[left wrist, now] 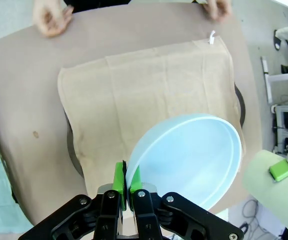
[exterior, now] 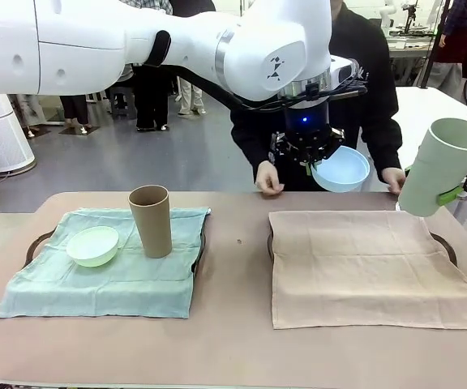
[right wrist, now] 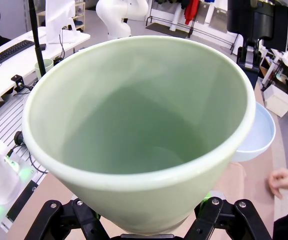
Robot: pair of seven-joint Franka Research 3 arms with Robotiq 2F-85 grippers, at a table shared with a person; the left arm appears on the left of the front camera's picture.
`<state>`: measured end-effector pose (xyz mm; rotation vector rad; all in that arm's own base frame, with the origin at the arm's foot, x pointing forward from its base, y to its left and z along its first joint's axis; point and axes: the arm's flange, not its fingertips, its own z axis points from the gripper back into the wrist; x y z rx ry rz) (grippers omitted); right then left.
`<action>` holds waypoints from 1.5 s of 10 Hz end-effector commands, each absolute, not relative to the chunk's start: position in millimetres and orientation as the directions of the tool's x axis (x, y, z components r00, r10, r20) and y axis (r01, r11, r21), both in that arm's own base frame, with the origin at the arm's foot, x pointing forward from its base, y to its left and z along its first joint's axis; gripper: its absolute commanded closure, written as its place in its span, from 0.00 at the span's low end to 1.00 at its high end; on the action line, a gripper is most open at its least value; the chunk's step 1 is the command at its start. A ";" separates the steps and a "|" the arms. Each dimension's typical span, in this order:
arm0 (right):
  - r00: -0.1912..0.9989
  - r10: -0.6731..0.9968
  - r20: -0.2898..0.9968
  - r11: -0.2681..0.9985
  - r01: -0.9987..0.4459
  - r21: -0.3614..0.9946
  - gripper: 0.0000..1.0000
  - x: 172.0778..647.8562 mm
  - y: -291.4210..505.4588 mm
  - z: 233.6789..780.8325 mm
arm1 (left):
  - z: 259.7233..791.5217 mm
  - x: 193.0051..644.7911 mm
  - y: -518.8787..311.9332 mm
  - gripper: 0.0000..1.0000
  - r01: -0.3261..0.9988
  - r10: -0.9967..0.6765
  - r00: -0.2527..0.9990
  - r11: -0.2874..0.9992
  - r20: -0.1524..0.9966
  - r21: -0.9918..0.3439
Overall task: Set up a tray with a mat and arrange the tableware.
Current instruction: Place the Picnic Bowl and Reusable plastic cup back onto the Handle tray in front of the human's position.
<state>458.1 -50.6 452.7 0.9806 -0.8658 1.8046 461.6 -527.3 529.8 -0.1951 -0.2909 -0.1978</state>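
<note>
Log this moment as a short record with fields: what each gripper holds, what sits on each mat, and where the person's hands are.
left gripper: shut on the rim of the light blue bowl, held in the air above the far edge of the beige mat
right gripper: holds the pale green cup, tilted, above the beige mat's right end
teal mat: carries the pale green bowl and the upright tan-brown cup
beige mat: nothing on it yet
person's hands: resting at the table's far edge
</note>
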 end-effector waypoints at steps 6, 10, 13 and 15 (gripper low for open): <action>-0.129 0.327 0.936 -0.276 -0.960 -0.036 0.19 503.2 -71.7 410.6 | 484.6 489.5 -519.8 0.96 0.177 -0.147 0.977 0.963 0.155 -0.205; 0.022 0.317 0.948 -0.225 -0.969 0.097 0.19 548.4 -89.8 308.1 | 406.4 512.2 -510.2 0.96 0.128 -0.120 0.991 0.967 0.053 -0.221; -0.007 0.319 0.948 -0.257 -0.963 0.080 0.19 524.5 -86.6 316.3 | 416.1 514.6 -506.4 0.96 0.123 -0.110 0.991 0.975 0.079 -0.184; -0.001 0.313 0.950 -0.252 -0.964 0.082 0.19 535.8 -90.8 304.7 | 389.6 518.6 -510.4 0.96 0.130 -0.120 0.991 0.973 0.063 -0.193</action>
